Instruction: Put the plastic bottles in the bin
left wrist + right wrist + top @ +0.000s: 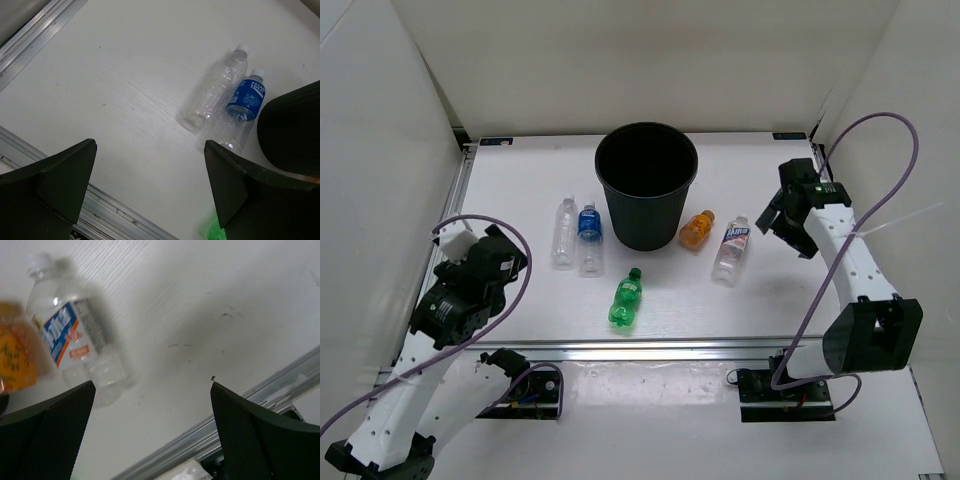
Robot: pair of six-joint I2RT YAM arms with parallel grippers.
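Note:
The black bin (646, 185) stands upright at the table's back middle. Five bottles lie on the table around it: a clear one (564, 232) and a blue-labelled one (590, 238) to its left, a green one (627, 298) in front, an orange one (697, 229) and a white/red/blue-labelled one (731, 249) to its right. My left gripper (510, 262) is open and empty, left of the clear bottle (216, 88). My right gripper (775, 222) is open and empty, right of the labelled bottle (75, 335).
White walls enclose the table on the left, back and right. A metal rail (650, 347) runs along the near edge, and another (460, 205) along the left edge. The bin's wall (292, 132) shows in the left wrist view.

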